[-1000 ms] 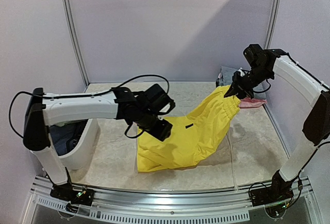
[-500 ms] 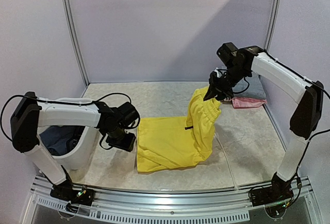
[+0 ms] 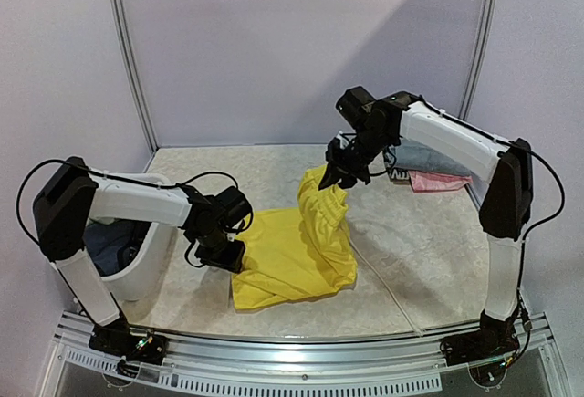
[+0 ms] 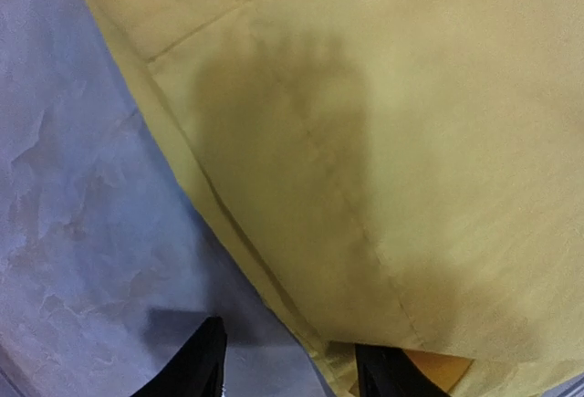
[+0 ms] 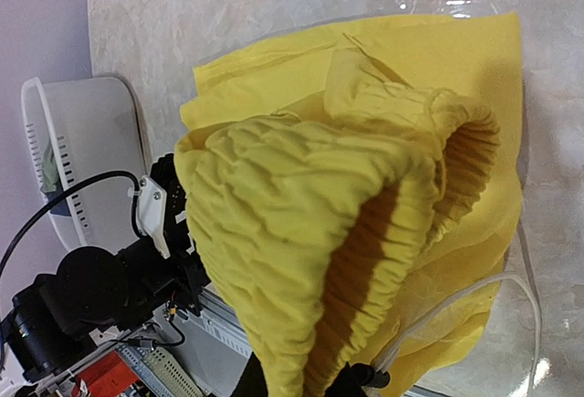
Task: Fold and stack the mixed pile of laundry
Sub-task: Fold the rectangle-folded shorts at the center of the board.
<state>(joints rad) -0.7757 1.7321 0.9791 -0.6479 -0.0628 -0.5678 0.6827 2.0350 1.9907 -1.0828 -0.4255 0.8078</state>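
Note:
The bright yellow elastic-waist shorts (image 3: 292, 251) lie half folded in the middle of the table. My right gripper (image 3: 336, 171) is shut on the gathered waistband (image 5: 292, 187) and holds it up above the rest of the shorts. My left gripper (image 3: 224, 255) is low at the shorts' left edge. In the left wrist view its fingers (image 4: 205, 360) stand apart, with the hem of the shorts (image 4: 383, 141) running between them. A pink piece (image 3: 438, 181) and a grey-blue piece (image 3: 429, 158) lie at the back right.
The white plastic tub (image 3: 146, 251) stands at the left and holds dark blue cloth; it also shows in the right wrist view (image 5: 82, 141). A thin white cable (image 3: 388, 292) runs across the table right of the shorts. Grey walls close the back and sides.
My right gripper has carried the waistband left, folding the shorts over themselves. My left gripper has swung back left and then down to the shorts' left edge.

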